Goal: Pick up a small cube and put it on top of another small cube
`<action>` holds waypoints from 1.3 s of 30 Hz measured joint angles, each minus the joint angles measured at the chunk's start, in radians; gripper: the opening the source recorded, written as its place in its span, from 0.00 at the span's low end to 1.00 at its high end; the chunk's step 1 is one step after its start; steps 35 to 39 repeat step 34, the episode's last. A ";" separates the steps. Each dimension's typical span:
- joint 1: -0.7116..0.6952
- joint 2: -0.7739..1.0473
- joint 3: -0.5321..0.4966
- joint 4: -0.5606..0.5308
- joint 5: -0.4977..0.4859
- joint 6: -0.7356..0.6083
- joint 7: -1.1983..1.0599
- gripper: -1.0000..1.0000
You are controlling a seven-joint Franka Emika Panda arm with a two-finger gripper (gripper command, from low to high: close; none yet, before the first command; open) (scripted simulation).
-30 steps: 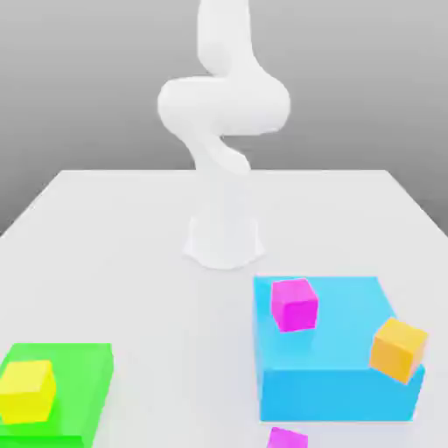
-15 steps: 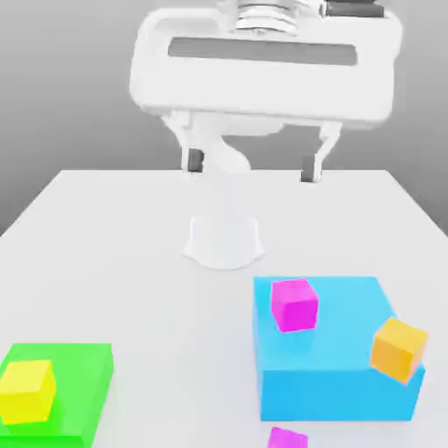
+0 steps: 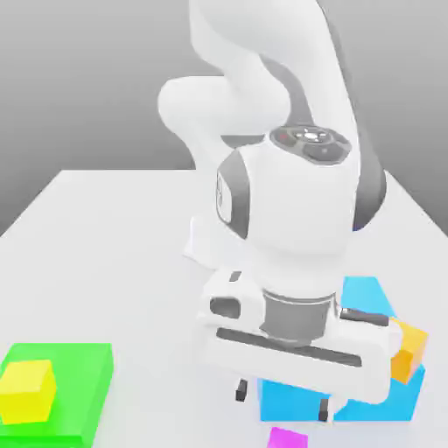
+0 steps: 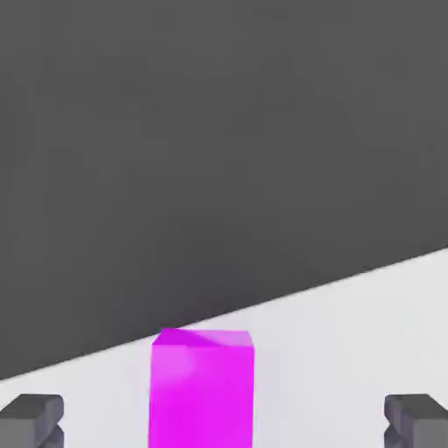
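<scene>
White desk (image 3: pixel 105 262) carried a big blue block (image 3: pixel 385 398); fingers (image 4: pixel 31 418) spread wide, holding nothing, straddled a small magenta cube (image 4: pixel 202 388) near it.

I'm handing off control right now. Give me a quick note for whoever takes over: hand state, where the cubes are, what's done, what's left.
Hand: open, empty, low over the table's near edge, fingers either side of a magenta cube lying on the table.
Orange cube: on the blue block's edge, exterior view's right.
Yellow cube: on the green block.
Done: approach only; nothing grasped.
Left: close, lift, stack on another small cube.
</scene>
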State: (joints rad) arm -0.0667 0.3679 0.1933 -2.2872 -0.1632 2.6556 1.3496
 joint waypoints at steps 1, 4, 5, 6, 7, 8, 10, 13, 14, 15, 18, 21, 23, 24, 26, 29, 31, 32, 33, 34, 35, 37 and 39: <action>0.007 0.036 -0.007 0.006 -0.007 0.024 0.009 0.50; 0.034 0.144 -0.040 0.029 -0.037 0.103 0.035 0.00; 0.034 0.144 -0.040 0.029 -0.037 0.103 0.035 0.00; 0.034 0.144 -0.040 0.029 -0.037 0.104 0.035 0.00; 0.034 0.144 -0.040 0.029 -0.037 0.104 0.035 0.00; 0.034 0.144 -0.040 0.029 -0.037 0.104 0.035 0.00; 0.039 0.162 -0.046 0.033 -0.043 0.118 0.039 0.00; 0.023 0.098 -0.026 0.018 -0.019 0.070 0.022 0.00; 0.017 0.065 -0.017 0.011 -0.007 0.044 0.013 0.00; 0.011 0.030 -0.008 0.002 0.006 0.017 0.003 0.00; 0.023 -0.075 0.043 -0.014 0.038 -0.069 -0.040 0.00; 0.049 -0.179 0.098 -0.029 0.077 -0.154 -0.095 0.00; 0.072 -0.248 0.133 -0.040 0.108 -0.210 -0.135 0.00; 0.097 -0.282 0.149 -0.045 0.125 -0.237 -0.155 0.00; 0.146 -0.349 0.172 -0.057 0.159 -0.291 -0.197 0.00; 0.270 -0.350 0.153 -0.082 0.157 -0.269 -0.208 0.00; 0.239 -0.296 0.115 -0.103 0.132 -0.196 -0.192 1.00; 0.239 -0.296 0.115 -0.103 0.132 -0.196 -0.192 1.00; 0.239 -0.296 0.115 -0.103 0.132 -0.196 -0.192 1.00; 0.239 -0.296 0.115 -0.103 0.132 -0.196 -0.192 1.00; 0.239 -0.296 0.115 -0.103 0.132 -0.196 -0.192 1.00; 0.239 -0.296 0.115 -0.103 0.132 -0.196 -0.192 1.00; 0.239 -0.296 0.115 -0.103 0.132 -0.196 -0.192 1.00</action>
